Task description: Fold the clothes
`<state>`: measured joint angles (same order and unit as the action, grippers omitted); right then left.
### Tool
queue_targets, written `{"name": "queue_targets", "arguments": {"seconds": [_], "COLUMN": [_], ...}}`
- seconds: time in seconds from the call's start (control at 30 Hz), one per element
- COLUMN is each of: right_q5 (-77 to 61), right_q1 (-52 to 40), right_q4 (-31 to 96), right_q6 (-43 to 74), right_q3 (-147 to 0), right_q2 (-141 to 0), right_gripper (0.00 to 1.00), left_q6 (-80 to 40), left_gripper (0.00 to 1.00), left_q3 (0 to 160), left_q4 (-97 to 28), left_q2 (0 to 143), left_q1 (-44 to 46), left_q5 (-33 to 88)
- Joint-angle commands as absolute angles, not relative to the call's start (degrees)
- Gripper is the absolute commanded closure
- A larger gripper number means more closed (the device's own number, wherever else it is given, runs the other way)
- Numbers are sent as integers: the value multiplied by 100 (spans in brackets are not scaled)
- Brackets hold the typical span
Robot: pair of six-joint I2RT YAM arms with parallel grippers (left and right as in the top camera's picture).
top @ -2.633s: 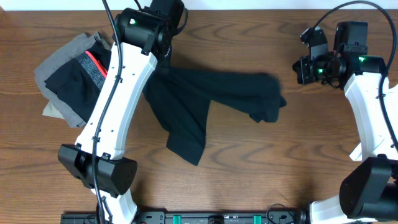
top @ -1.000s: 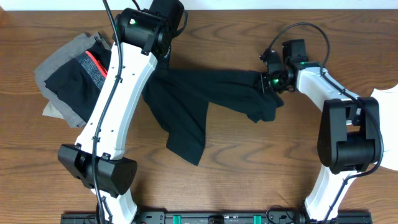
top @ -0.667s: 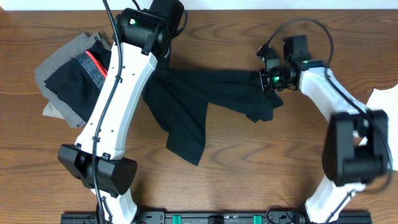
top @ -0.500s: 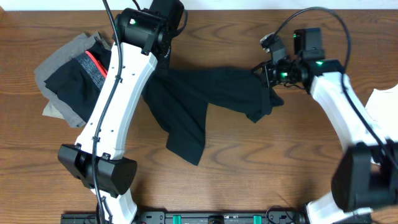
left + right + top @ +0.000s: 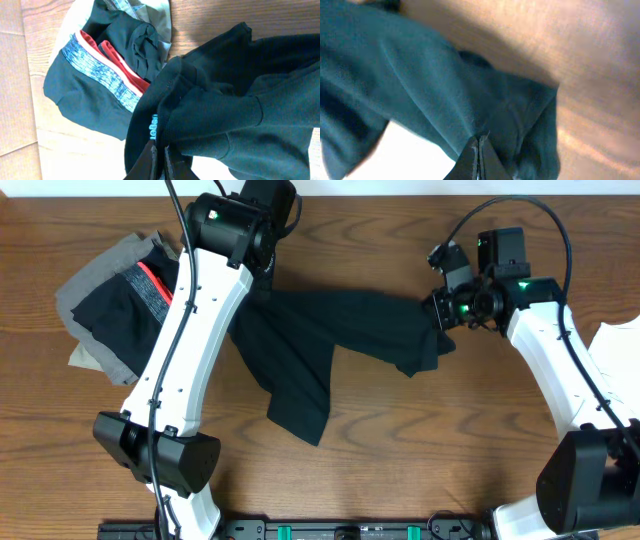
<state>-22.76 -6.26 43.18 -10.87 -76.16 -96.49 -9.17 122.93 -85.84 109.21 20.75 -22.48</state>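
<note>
Black T-shirt [image 5: 330,340] sits mid-counter [image 5: 420,470] overhead, held by the left hand [image 5: 265,270] at its far-left end, with the right hand [image 5: 437,315] empty over its right end; my read is they're spreading it flat before folding. Other clothes [image 5: 110,310] are heaped far left, clear of the work area. Left wrist: fingers clenched on the collar edge, just beside the neck label [image 5: 153,127]. Right wrist: fingers shut and empty above the same shirt, wood showing behind.
</note>
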Motion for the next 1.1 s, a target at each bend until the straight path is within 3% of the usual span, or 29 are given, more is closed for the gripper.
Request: {"name": "queue_targets", "arguments": {"seconds": [0.0, 0.27, 0.47, 0.8, 0.9, 0.93, 1.0, 1.07], "right_q5": [-2565, -2145, 12, -2521, -2628, -2569, -2423, -1962], "right_q1": [-751, -1037, -1179, -1238, -1337, -1361, -1374, -1363], "right_q4": [4718, 5210, 5658, 6213, 6292, 6292, 6270, 6189], "right_q6": [-1619, -1656, -414, -2193, -2386, -2386, -2322, -1922], "right_q3": [-7627, -7627, -7627, -7627, -7627, -7627, -7627, -7627], "right_q2": [-9666, -9666, -9666, -9666, -9666, -9666, -9666, -9666], "right_gripper": [99, 99, 99, 99, 98, 93, 72, 62], "left_q6": [-972, -976, -976, -976, -976, -976, -976, -974], "left_gripper": [94, 94, 94, 94, 94, 94, 94, 94], "left_q3": [12339, 12342, 12342, 12342, 12342, 12342, 12342, 12342], "left_q4": [-8606, -8608, -8615, -8606, -8606, -8604, -8604, -8604], "left_q2": [10853, 10853, 10851, 10851, 10851, 10851, 10851, 10853], "left_q1": [2032, 2032, 2032, 2025, 2025, 2025, 2025, 2025], "left_q5": [-2364, -2438, -2515, -2628, -2626, -2626, -2626, -2626]}}
